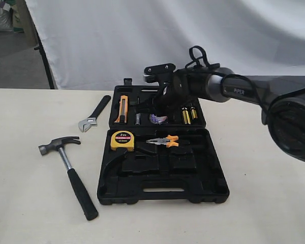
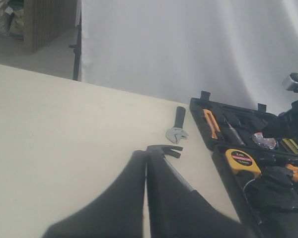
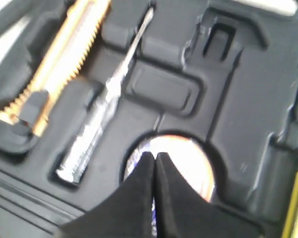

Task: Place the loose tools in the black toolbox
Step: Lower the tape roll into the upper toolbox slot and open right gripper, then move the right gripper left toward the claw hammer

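Black toolbox [image 1: 213,184] lies open flat on a pale table [image 1: 254,218], lower centre of the exterior view, both halves turned up so their shaped recesses can take tools. At lower left, the claw hammer [image 1: 72,177] lies loose on the table, head toward the upper left and handle running toward the bottom edge; it sits just beside the case with open table all round it, so there is easy room for a grasp. The near half holds a yellow tape measure [image 1: 122,140] and orange-handled pliers [image 1: 166,141]; its long curved recess looks unfilled, probably meant for the hammer. Further back at left, the adjustable wrench [image 1: 94,115] lies loose, its handle tip near the far half's corner wall, leaving tighter clearance there. In the far half, the small tape roll [image 1: 157,119] sits in a round recess. The right gripper [image 3: 154,156] hangs directly over it, fingers pressed together and holding nothing. The left gripper [image 2: 146,153] also appears closed, pointing sideways well above table height.
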